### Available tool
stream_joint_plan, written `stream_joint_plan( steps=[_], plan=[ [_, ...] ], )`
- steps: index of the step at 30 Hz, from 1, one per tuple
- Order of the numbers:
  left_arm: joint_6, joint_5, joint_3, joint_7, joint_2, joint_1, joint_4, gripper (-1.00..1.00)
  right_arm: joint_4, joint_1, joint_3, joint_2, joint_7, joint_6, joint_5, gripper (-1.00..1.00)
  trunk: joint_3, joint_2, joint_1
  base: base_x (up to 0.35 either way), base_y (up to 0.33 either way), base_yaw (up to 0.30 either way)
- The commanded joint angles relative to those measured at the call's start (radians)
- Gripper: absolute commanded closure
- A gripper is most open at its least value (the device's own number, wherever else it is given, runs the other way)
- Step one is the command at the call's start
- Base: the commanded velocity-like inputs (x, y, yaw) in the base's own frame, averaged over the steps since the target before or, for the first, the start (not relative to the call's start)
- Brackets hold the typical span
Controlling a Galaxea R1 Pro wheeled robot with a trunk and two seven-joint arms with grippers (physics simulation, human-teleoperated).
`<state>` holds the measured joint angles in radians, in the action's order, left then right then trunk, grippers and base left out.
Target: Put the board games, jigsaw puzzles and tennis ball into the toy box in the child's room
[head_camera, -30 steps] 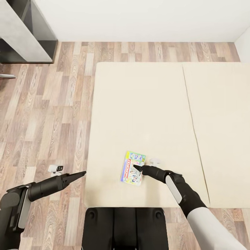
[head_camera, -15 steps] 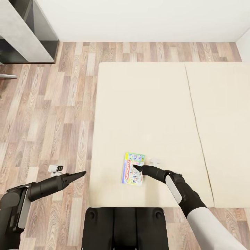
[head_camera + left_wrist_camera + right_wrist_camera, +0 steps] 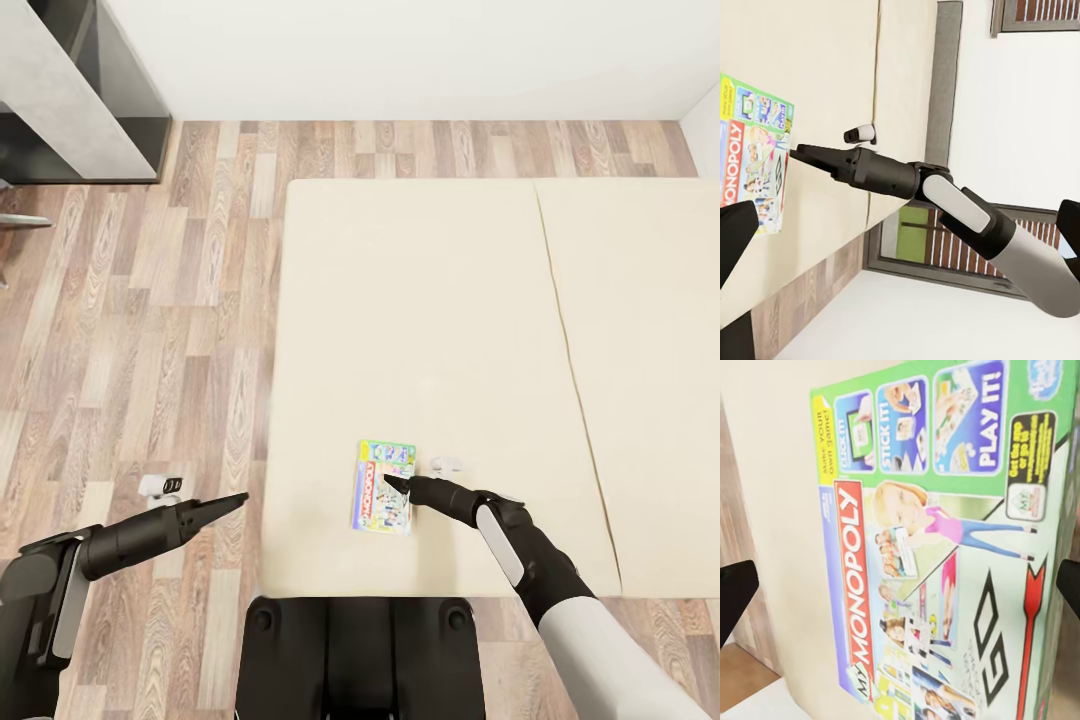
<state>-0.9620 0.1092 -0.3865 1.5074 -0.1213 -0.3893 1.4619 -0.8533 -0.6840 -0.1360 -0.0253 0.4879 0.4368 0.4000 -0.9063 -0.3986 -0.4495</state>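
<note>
A green-edged Monopoly board game [image 3: 382, 487] lies flat on the beige bed [image 3: 430, 300], near its front left corner. My right gripper [image 3: 391, 482] hovers over the box's right half, pointing left. In the right wrist view its fingertips [image 3: 735, 589] stand wide apart, open, with the printed lid [image 3: 937, 547] between them. My left gripper [image 3: 238, 498] hangs over the wood floor just left of the bed edge, open and empty. The left wrist view has the game [image 3: 754, 157] and my right arm [image 3: 945, 199] in it.
A small white part of my right arm shows just right of the game. Another small white-and-black part [image 3: 160, 485] sits on my left arm. A grey shelf unit [image 3: 70, 100] stands at the far left. The mattress seam [image 3: 565, 340] runs front to back.
The whole picture has shifted slightly to the right, so the camera moved. Both arms keep the same pose relative to each other, but the game has turned slightly.
</note>
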Motion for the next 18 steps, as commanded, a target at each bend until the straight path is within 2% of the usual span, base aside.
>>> stream_joint_plan(
  steps=[1,18],
  plan=[
    [-0.011,0.0,0.0,0.004,0.0,0.0,0.0,-1.0,-0.001,0.0,-0.002,-0.001,-0.002,0.006,0.008,-1.0,-0.001,-0.001,-0.001,0.0,0.13,0.0],
    [-0.011,0.0,0.0,0.004,-0.001,0.0,0.0,-1.0,-0.001,0.0,-0.002,-0.001,-0.002,0.006,0.009,-1.0,-0.001,-0.001,-0.001,0.0,0.045,0.0]
  ],
)
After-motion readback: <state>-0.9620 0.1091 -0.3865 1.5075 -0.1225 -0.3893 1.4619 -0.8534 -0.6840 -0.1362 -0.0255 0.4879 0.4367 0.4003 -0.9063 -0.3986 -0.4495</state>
